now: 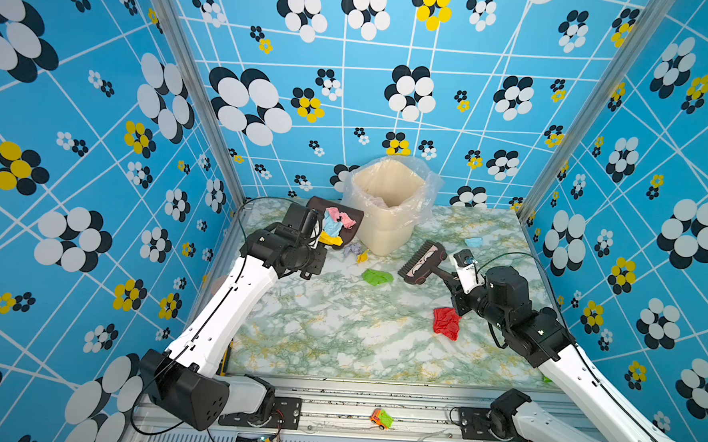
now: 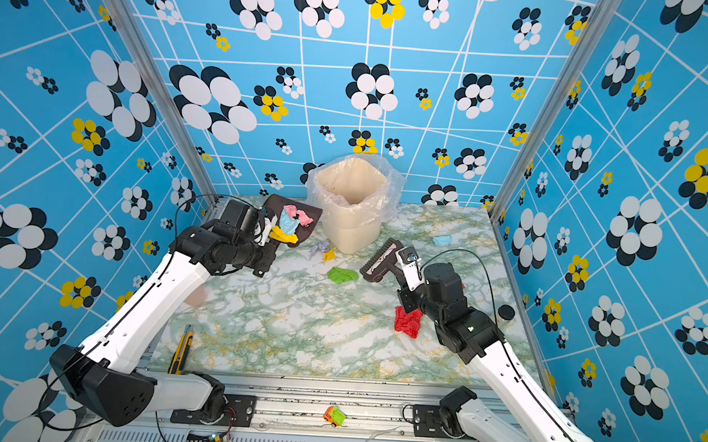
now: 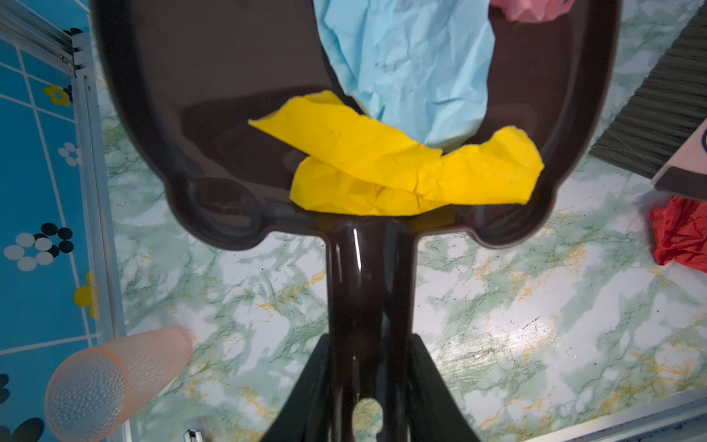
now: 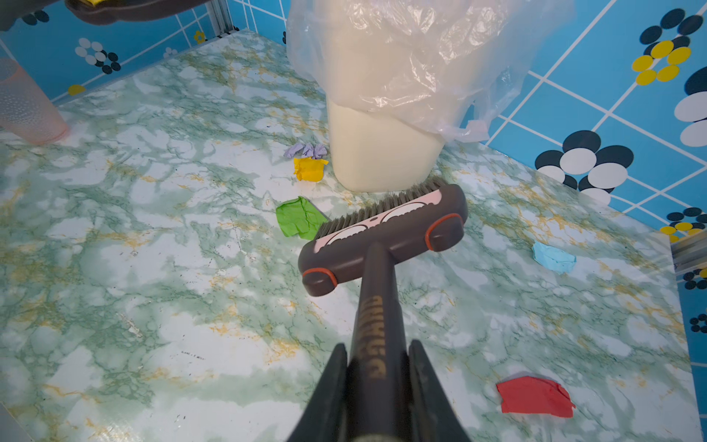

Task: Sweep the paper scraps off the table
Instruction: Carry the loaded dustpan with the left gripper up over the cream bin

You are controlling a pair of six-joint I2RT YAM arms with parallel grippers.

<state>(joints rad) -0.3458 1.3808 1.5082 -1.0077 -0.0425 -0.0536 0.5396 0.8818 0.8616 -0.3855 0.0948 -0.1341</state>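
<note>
My left gripper (image 3: pixel 370 338) is shut on the handle of a dark brown dustpan (image 3: pixel 229 114), held off the table (image 1: pixel 338 333) beside the bin. In the pan lie light blue (image 3: pixel 413 57), yellow (image 3: pixel 382 164) and pink (image 1: pixel 340 217) paper scraps. My right gripper (image 4: pixel 377 344) is shut on the handle of a brown brush (image 4: pixel 382 237), whose bristles point at the bin. On the table lie a green scrap (image 4: pixel 300 218) just off the brush, small lavender (image 4: pixel 305 150) and yellow (image 4: pixel 309 168) scraps at the bin's foot, a light blue one (image 4: pixel 553 257) and a red one (image 4: pixel 533 394).
A cream bin (image 1: pixel 385 236) with a clear liner stands at the back middle. A pink cup (image 3: pixel 114 379) stands by the left wall. A yellow utility knife (image 2: pixel 183 348) rests at the front left, and a black disc (image 2: pixel 506 312) at the right edge. A toy car (image 1: pixel 380 419) sits on the front rail.
</note>
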